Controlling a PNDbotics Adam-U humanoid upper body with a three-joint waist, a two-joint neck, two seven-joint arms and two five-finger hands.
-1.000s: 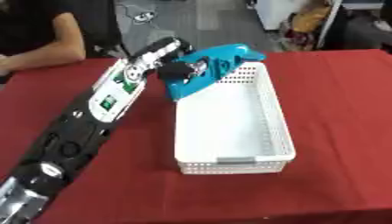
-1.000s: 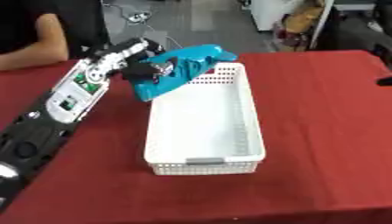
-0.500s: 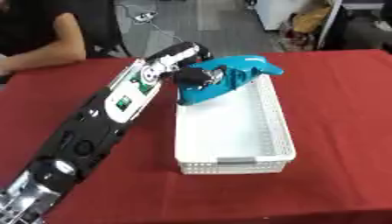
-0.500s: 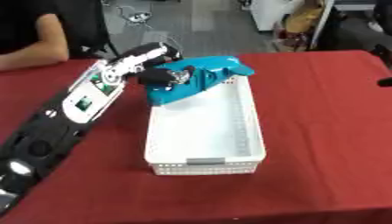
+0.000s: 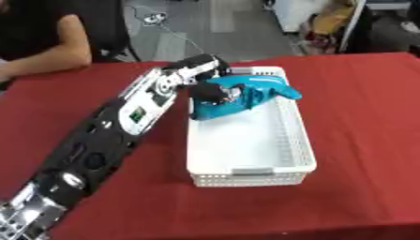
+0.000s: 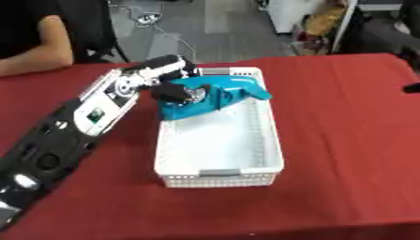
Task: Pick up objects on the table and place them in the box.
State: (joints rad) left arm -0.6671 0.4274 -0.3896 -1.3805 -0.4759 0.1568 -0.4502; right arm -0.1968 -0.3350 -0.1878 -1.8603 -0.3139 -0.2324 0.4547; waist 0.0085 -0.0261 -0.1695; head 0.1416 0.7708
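A teal object (image 5: 242,96) of moulded plastic (it looks like a power tool or a toy one, with a dark round part on its near side) hangs over the far end of the white box (image 5: 254,171), tilted, its long nose pointing toward the box's right wall. Its lower left corner sits about at the box's left rim; whether it touches the rim cannot be told. The left hand (image 5: 211,92) holds it, dark fingers (image 6: 174,93) curled round the object's left part. The arm (image 5: 107,136), black with white and silver sections, runs from the lower left corner of the view up across the table (image 5: 361,103) to the box's far left corner.

The box is a long rectangular basket with perforated walls, lying lengthwise away from the robot on the red table, and its visible floor is bare white. The right hand shows in neither view.
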